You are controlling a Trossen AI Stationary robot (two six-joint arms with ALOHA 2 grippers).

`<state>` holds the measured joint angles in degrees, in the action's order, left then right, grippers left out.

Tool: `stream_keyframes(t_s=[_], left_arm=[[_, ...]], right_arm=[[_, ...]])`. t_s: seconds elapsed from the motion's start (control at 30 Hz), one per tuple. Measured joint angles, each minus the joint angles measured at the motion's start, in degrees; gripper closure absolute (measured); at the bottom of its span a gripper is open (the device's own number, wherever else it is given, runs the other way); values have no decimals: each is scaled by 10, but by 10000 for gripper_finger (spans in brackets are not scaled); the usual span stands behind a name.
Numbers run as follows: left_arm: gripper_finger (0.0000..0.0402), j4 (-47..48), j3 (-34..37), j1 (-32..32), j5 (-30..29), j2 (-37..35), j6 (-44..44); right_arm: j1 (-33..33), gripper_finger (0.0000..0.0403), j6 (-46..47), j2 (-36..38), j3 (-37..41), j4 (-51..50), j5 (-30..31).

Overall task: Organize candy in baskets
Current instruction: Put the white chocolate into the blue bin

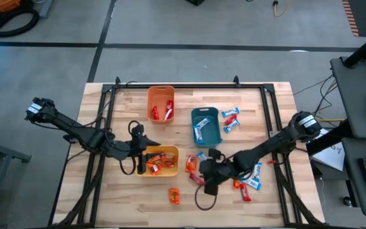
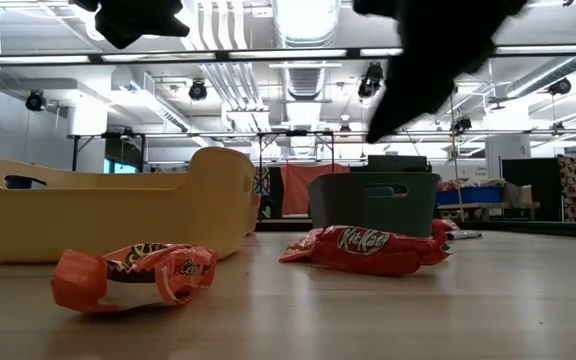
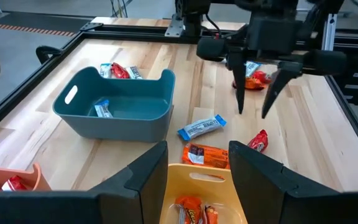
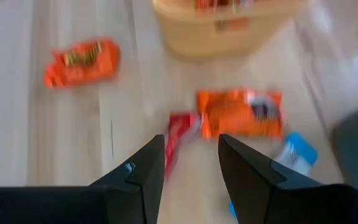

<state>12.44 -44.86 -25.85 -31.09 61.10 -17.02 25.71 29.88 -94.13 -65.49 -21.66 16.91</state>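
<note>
Three baskets stand on the table: an orange one (image 1: pixel 161 103) holding red candy, a teal one (image 1: pixel 206 125) with two blue candies (image 3: pixel 102 109), and a yellow one (image 1: pixel 162 161) with orange candy. My left gripper (image 3: pixel 197 155) hangs open and empty above the yellow basket's left end. My right gripper (image 4: pixel 191 140) is open and empty in the air just right of the yellow basket. It is above a red candy (image 4: pixel 178 135) and an orange candy (image 4: pixel 241 114) that lie flat on the table. Another orange candy (image 1: pixel 174 196) lies near the front edge.
Loose candy lies in a cluster (image 1: pixel 250 181) under my right arm, and two blue candies (image 1: pixel 230 118) lie right of the teal basket. One blue candy (image 3: pixel 201 127) rests between the teal and yellow baskets. A black frame (image 1: pixel 189 86) borders the table.
</note>
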Motion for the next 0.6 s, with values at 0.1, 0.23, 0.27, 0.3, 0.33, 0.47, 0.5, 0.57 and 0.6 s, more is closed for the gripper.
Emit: stream_keyframes(t_s=[0.1, 0.23, 0.27, 0.3, 0.33, 0.47, 0.5, 0.57, 0.6], left_arm=[[247, 0, 0, 0, 0, 0, 0], [247, 0, 0, 0, 0, 1, 1], [247, 0, 0, 0, 0, 2, 1], [247, 0, 0, 0, 0, 3, 2], [247, 0, 0, 0, 0, 5, 2], [247, 0, 0, 0, 0, 16, 2], [247, 0, 0, 0, 0, 18, 2], [247, 0, 0, 0, 0, 22, 2], [247, 0, 0, 0, -4, 23, 2]], right_arm=[[14, 259, 39, 13, 37, 4, 6], [36, 259, 68, 27, 105, 54, 30], [44, 259, 67, 29, 123, 79, 46], [53, 259, 65, 31, 141, 107, 69], [62, 259, 62, 31, 157, 133, 94], [94, 259, 67, 29, 219, 202, 204], [97, 259, 70, 27, 231, 223, 230], [101, 259, 71, 25, 251, 263, 259], [101, 259, 70, 23, 257, 285, 262]])
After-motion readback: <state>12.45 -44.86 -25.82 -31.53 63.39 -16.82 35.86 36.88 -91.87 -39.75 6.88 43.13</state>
